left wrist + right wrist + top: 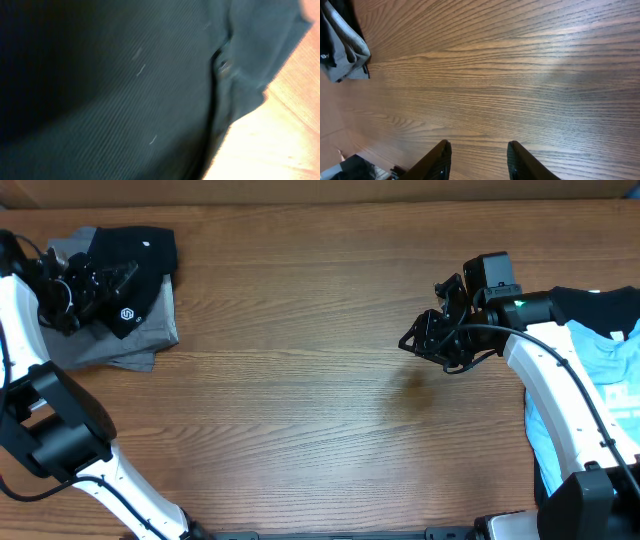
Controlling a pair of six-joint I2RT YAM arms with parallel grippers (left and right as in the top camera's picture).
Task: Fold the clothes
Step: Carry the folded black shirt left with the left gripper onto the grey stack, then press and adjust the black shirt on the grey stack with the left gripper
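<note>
Resting at the far left of the counter (300, 380), the folded black T-shirt (140, 250) lies atop a grey shirt (150, 330). The left jaws hover above its dark fabric, and they are wide apart. The right jaws hover partly spread over bare wood, gripping nothing, near a light blue T-shirt (610, 370).

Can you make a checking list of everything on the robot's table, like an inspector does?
surface: wooden table, bare in the middle.
job's things: black T-shirt with hexagon logo folded on a grey shirt, far left; light blue shirt and another black shirt at the right edge.
clutter: nothing seen.
tools: left tool over the black T-shirt, jaws wide open; right tool open, empty, above bare wood.
cables: black cable along the right arm.
surroundings: tan strip beyond the far edge.
</note>
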